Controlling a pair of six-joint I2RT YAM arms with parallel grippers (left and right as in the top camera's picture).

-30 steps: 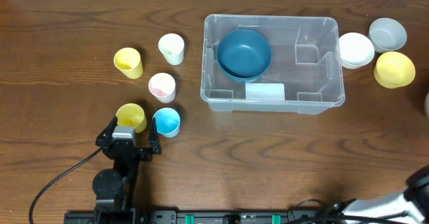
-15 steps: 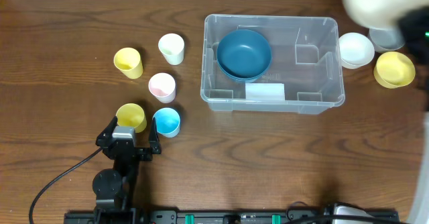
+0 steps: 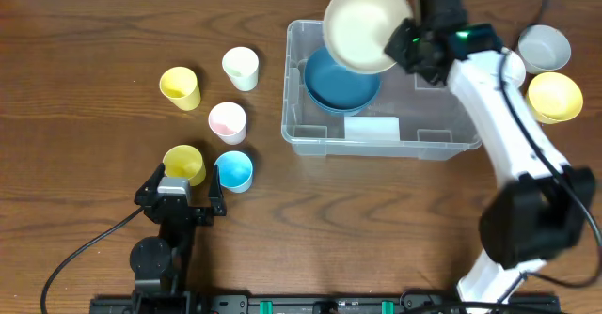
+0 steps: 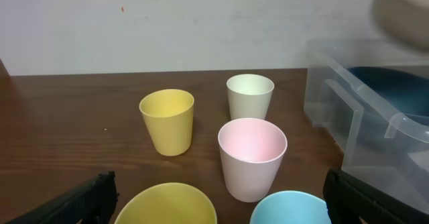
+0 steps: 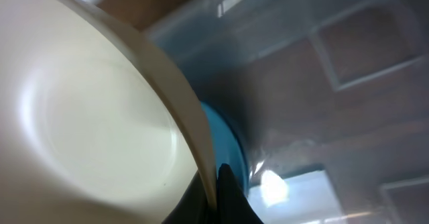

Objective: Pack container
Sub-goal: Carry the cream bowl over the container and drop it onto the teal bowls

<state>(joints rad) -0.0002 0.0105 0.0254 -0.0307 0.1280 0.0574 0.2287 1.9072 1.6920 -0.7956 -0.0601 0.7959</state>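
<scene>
Overhead: the clear, round-cornered container lies on the table, long axis left-right, white label by its near wall, one blue bowl inside; five cups stand left. Left wrist: left jaws spread wide. Right wrist: right jaws clamp one cream bowl above the container.

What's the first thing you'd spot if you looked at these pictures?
A big cream bowl, pinched by its rim in the right arm's jaws, hangs over the clear container, where a dark blue bowl already sits. To the left, five pastel cups stand clustered on the table.
</scene>
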